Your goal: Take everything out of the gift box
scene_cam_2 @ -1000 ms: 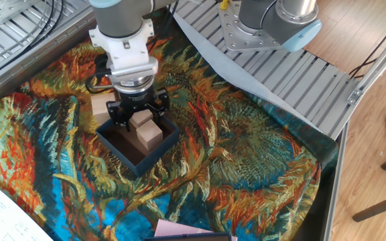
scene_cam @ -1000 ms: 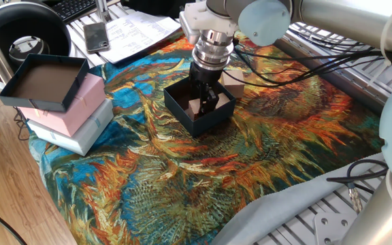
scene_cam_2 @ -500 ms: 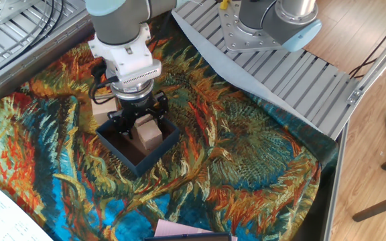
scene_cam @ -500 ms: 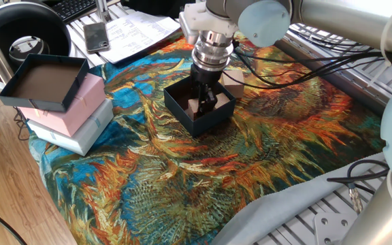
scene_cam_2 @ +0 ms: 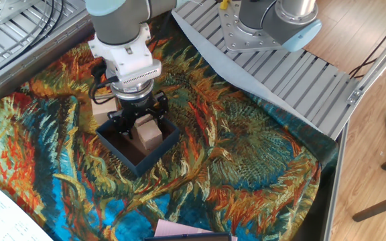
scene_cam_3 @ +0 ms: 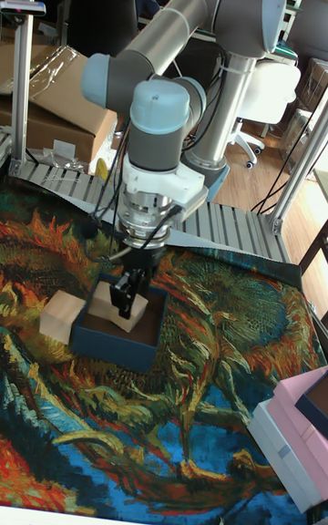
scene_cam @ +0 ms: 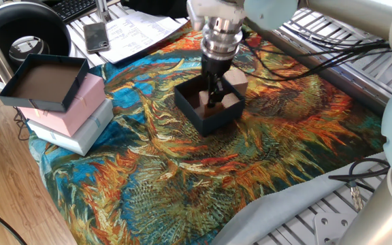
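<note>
The dark navy gift box [scene_cam: 199, 120] [scene_cam_2: 143, 161] [scene_cam_3: 114, 348] stands on the sunflower cloth. My gripper [scene_cam: 213, 97] [scene_cam_2: 137, 124] [scene_cam_3: 126, 303] reaches straight down into it, its fingers low among the cubes. One tan cube [scene_cam_2: 150, 135] [scene_cam_3: 138, 316] lies in the box beside the fingers, and a second cube [scene_cam_3: 101, 299] [scene_cam: 201, 101] sits close against them. The box wall and the cubes hide the fingertips, so their grip is unclear. A third cube [scene_cam: 235, 80] [scene_cam_2: 101, 107] [scene_cam_3: 62, 315] rests on the cloth just outside the box wall.
At the left, the wide dark lid [scene_cam: 43, 82] lies on a pink box [scene_cam: 77, 107] stacked on a white box [scene_cam: 80, 135]. A phone [scene_cam: 96, 35] and papers [scene_cam: 141, 27] lie at the back. Black cables [scene_cam: 305, 64] cross the cloth at the right.
In one fixed view the gripper and the gift box have shifted right, toward the loose cube. In the other fixed view the gripper has shifted slightly sideways.
</note>
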Motion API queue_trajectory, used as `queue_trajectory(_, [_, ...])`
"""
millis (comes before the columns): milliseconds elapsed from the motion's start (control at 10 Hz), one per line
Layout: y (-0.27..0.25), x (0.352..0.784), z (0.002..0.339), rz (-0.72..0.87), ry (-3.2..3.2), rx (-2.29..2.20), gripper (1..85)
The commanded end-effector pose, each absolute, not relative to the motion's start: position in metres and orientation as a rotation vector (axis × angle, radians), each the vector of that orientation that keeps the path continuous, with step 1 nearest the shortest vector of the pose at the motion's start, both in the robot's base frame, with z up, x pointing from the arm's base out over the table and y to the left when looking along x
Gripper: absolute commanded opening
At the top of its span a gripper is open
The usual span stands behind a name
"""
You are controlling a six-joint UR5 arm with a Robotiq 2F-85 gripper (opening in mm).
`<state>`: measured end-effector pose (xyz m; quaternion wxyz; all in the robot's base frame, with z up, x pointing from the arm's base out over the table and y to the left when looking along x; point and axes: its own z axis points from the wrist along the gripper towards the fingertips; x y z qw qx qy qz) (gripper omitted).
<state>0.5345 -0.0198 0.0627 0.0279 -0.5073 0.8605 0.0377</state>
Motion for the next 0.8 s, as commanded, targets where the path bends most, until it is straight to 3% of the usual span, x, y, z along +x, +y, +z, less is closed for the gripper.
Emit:
queue_trajectory(0, [-0.039,0.529,0.078,0.097,2.712,-1.544,38.7])
queue_trajectory(700, [-0.056,0.514,0.093,0.043,2.802,-1.527,38.7])
